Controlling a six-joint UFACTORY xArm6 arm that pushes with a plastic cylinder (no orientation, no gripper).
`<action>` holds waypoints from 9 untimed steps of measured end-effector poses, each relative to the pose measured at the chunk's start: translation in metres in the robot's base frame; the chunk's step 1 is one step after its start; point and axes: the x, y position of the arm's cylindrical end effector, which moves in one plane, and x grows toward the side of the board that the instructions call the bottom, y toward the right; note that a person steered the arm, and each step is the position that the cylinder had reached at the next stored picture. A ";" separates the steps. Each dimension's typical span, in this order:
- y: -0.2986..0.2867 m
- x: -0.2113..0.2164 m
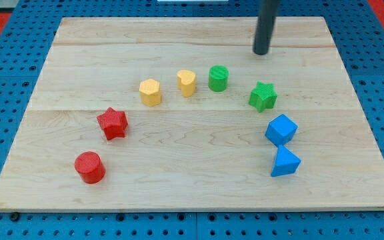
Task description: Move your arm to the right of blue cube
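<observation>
The blue cube [281,129] sits at the view's right on the wooden board [179,187]. A blue triangular block [285,162] lies just below it. My tip [261,53] is near the view's top, well above the blue cube and slightly to its left. A green star [263,96] lies between my tip and the blue cube.
A green cylinder [219,78], a yellow heart-like block [187,83] and a yellow hexagon block [150,92] form an arc in the middle. A red star [112,123] and a red cylinder [90,167] lie at the view's left.
</observation>
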 end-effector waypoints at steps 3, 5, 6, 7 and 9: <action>0.067 0.163; 0.059 0.170; 0.061 0.162; 0.064 0.162; 0.084 0.157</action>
